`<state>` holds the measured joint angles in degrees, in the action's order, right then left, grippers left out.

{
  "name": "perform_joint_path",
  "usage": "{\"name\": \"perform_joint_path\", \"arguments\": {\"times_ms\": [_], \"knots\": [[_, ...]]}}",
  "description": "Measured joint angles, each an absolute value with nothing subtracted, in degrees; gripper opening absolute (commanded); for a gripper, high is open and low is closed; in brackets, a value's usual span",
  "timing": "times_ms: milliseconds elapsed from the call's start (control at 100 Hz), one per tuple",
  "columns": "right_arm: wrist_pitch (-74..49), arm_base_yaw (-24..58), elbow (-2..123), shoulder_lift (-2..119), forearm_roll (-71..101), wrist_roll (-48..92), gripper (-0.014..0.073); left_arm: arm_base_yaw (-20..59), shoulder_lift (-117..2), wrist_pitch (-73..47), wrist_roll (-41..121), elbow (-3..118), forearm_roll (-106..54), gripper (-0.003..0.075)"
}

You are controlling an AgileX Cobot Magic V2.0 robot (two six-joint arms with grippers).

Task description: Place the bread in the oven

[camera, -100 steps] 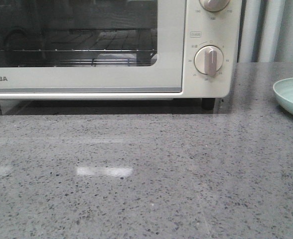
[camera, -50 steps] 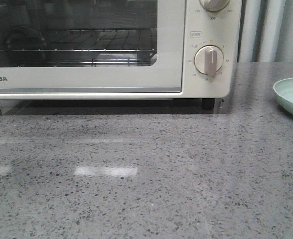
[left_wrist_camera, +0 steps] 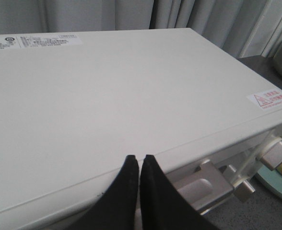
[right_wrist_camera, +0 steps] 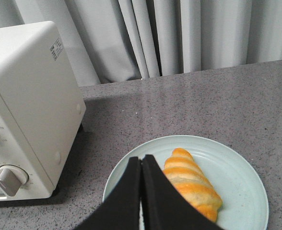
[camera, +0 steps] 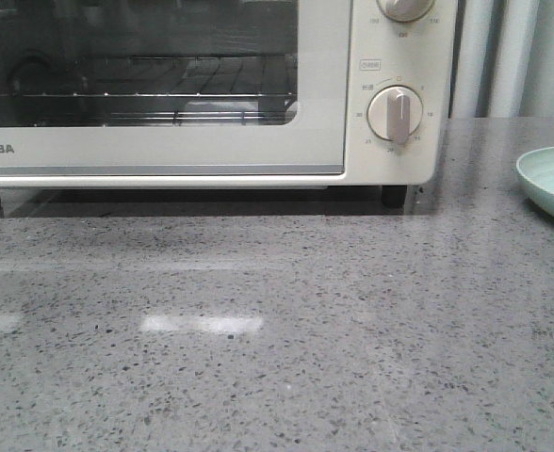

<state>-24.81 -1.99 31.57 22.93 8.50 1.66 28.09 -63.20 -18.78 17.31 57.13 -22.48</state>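
Observation:
The cream-white oven (camera: 258,141) stands at the back left of the table, its glass door shut and a wire rack (camera: 164,94) visible inside. In the left wrist view my left gripper (left_wrist_camera: 139,159) is shut and empty, above the front edge of the oven's top (left_wrist_camera: 107,96), beside the silver door handle (left_wrist_camera: 213,184). In the right wrist view the golden-orange striped bread (right_wrist_camera: 191,182) lies on a pale green plate (right_wrist_camera: 237,177). My right gripper (right_wrist_camera: 141,158) is shut and empty above the plate, just beside the bread. The oven's side (right_wrist_camera: 30,96) shows there too.
The plate's edge (camera: 552,181) shows at the right of the front view. Round dials (camera: 395,113) sit on the oven's right panel. Grey curtains (right_wrist_camera: 179,33) hang behind the speckled grey countertop (camera: 277,320).
Reflections in the oven's glass door shift slightly. Nothing else in the front view has moved.

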Motion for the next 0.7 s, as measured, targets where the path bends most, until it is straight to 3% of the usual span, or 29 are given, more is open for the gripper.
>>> {"name": "perform_joint_path", "arguments": {"times_ms": [460,700], "knots": [[-23.82,-1.99,32.28,23.03,8.5,1.84,-0.0075,28.09,-66.43,-22.2,17.35,57.65,-22.64,-0.0021],[-33.69,-1.99,42.17,25.99,8.5,3.74,-0.0075,28.29,-65.72,-18.33,17.44,54.39,-24.67,-0.0021]]}}
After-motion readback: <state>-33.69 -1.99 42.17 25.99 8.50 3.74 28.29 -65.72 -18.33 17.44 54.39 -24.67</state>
